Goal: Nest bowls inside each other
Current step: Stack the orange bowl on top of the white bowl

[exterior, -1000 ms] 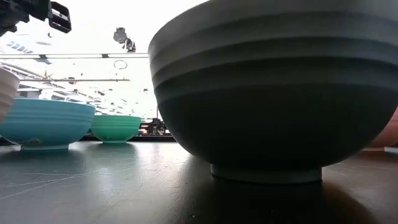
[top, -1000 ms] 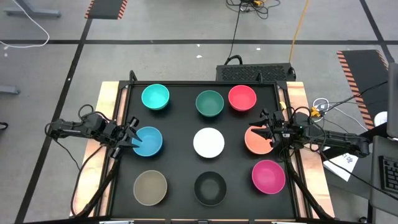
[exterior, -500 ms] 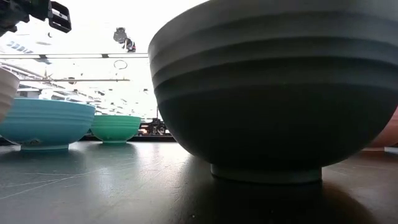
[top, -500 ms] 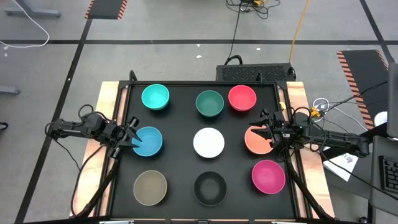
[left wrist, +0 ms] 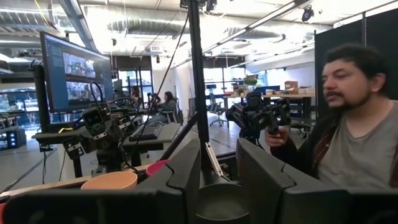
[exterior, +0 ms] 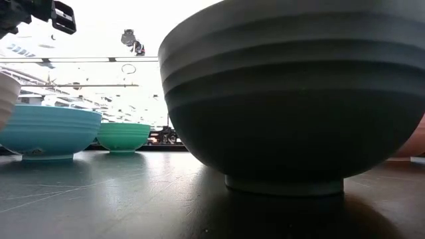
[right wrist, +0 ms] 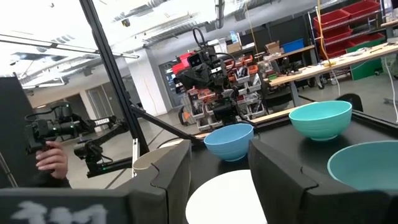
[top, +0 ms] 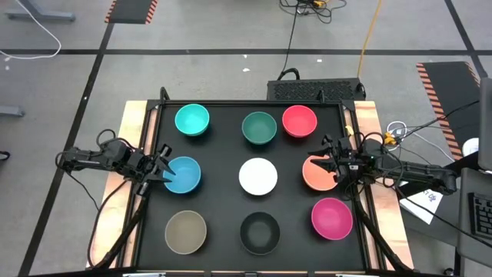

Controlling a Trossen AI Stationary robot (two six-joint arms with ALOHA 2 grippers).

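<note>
Several small round bowls stand apart, each on its foot, in rows on the black table [top: 223, 154]: turquoise [top: 191, 120], dark green [top: 259, 127], red-pink [top: 299, 121], blue [top: 184, 175], white [top: 257, 176], orange [top: 317, 175], tan [top: 185, 231], black [top: 259, 232] and magenta [top: 331, 218]. My left gripper [top: 166, 172] hovers open over the blue bowl's left rim. My right gripper [top: 326, 165] hovers open over the orange bowl's right part. Neither has anything between its fingers. The black bowl [exterior: 292, 99] fills the low view.
Wooden strips [top: 132, 138] border the table on both sides. A black box [top: 315, 90] sits behind the far edge, and cables [top: 400, 131] lie to the right. A person [left wrist: 354, 137] shows beyond the table in the left wrist view.
</note>
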